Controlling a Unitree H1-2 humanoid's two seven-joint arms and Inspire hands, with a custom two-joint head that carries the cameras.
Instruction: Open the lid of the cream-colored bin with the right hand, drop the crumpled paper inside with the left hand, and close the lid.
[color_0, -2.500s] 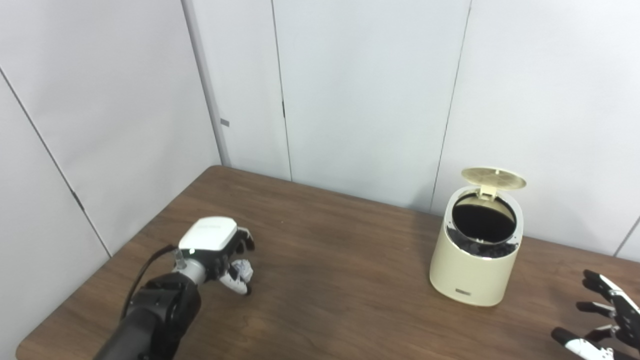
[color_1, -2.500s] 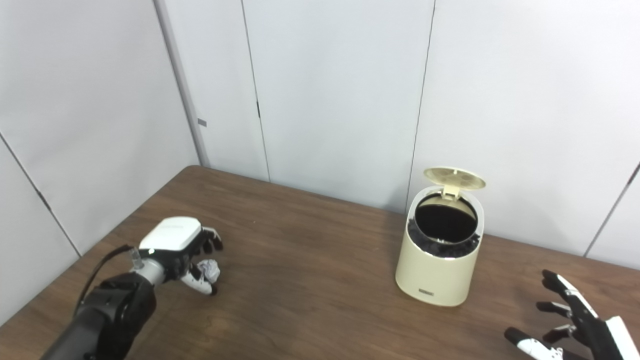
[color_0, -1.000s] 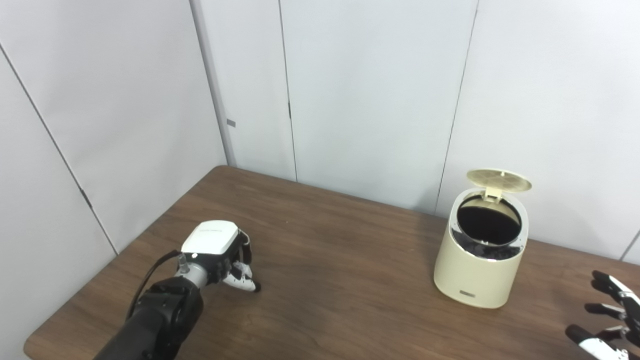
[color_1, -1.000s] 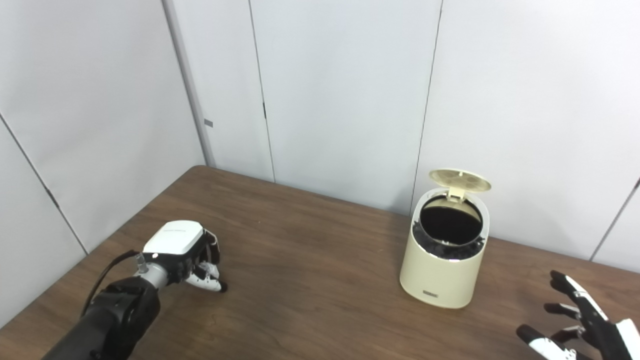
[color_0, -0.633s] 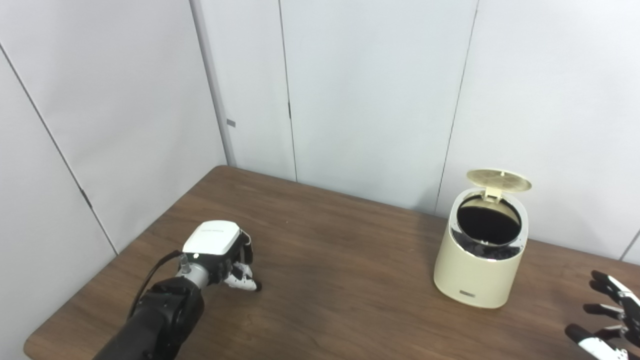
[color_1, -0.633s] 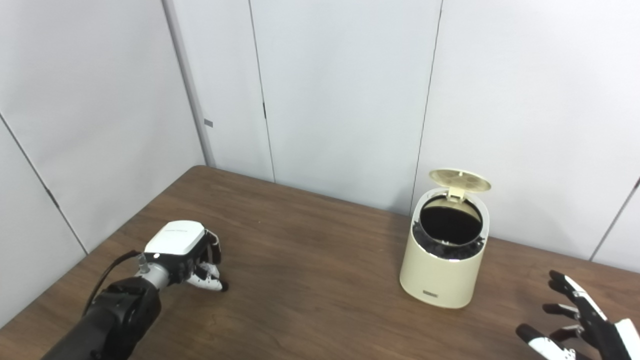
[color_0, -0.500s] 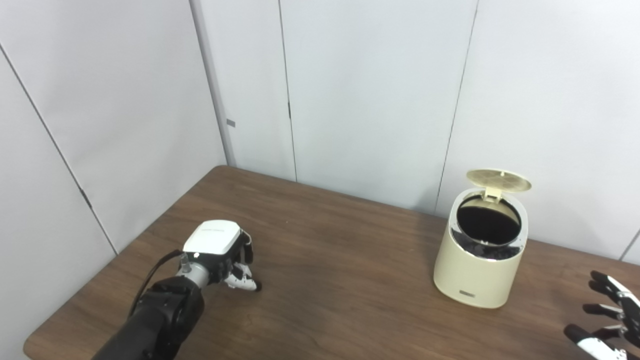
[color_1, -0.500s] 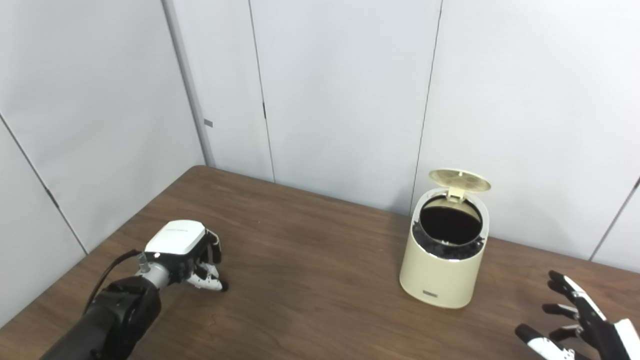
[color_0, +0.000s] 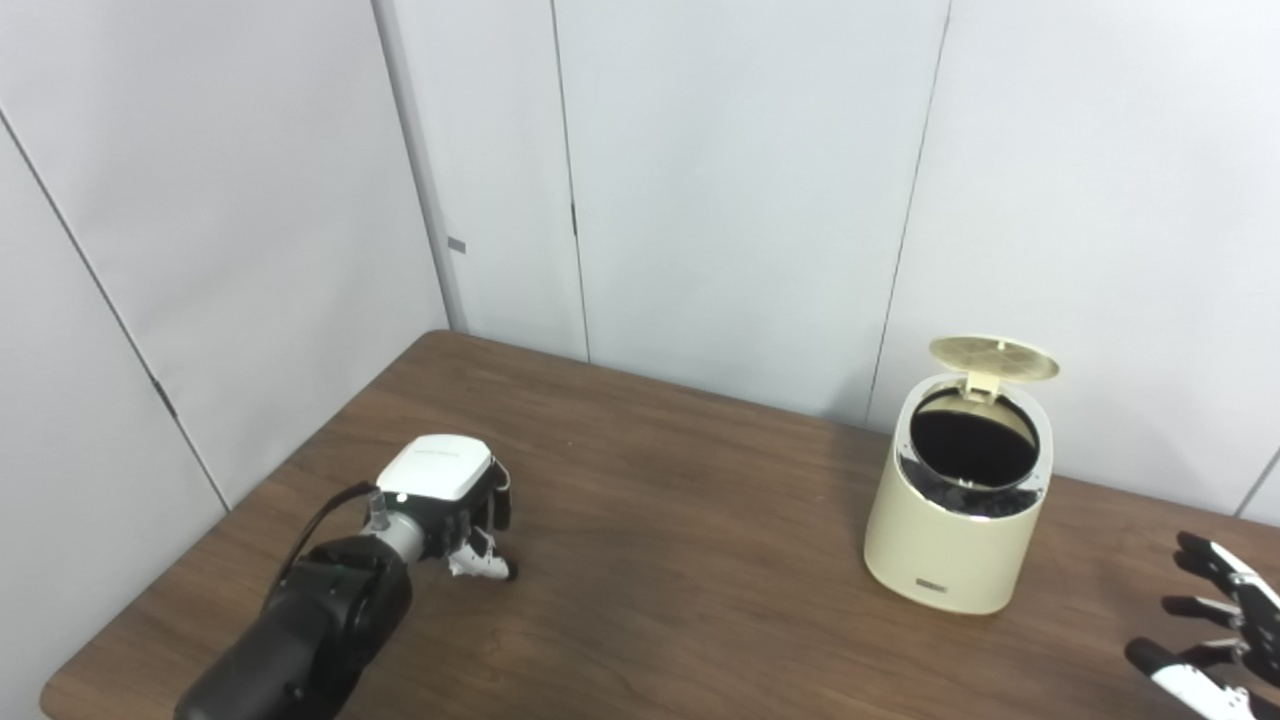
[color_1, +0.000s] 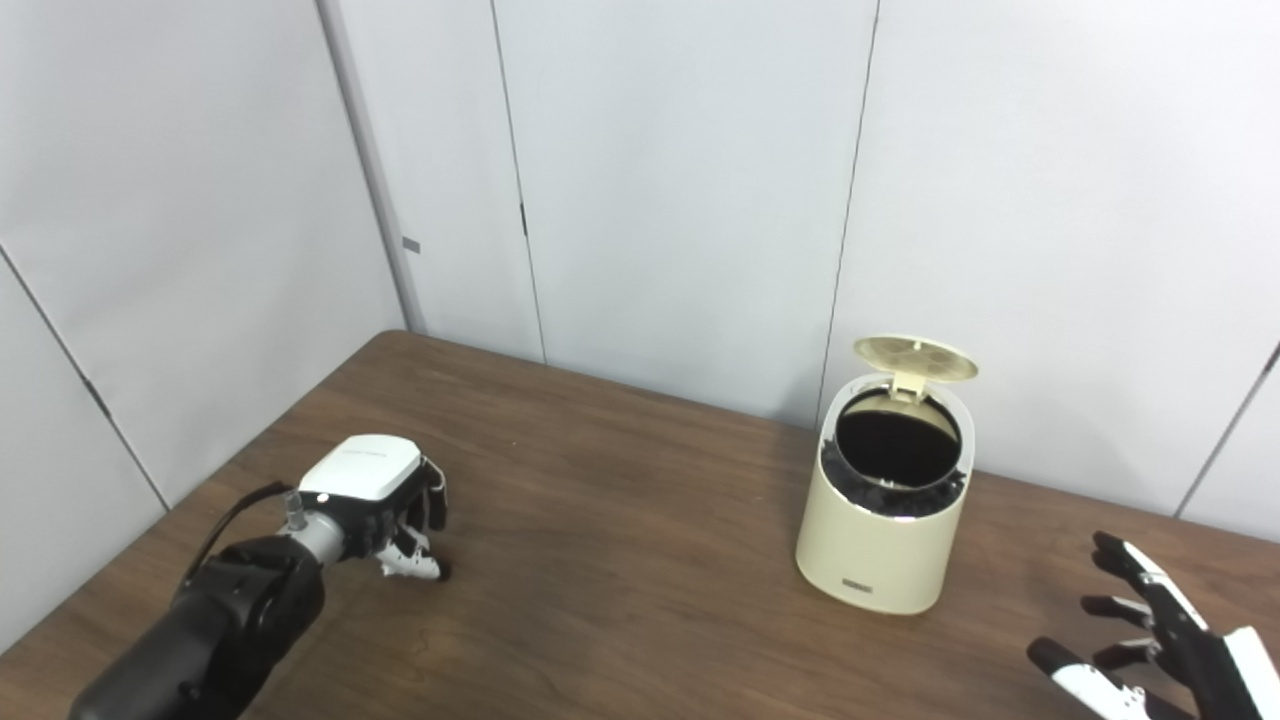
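On the table, one cream-colored bin is seen at the right, its lid raised. The left hand is curled down at the left; the crumpled paper cannot be made out. The right hand is held spread.

Brown wood-grain table in corner w/ pale grey panel walls.

matt cream plastic bin; dark wood-grain table
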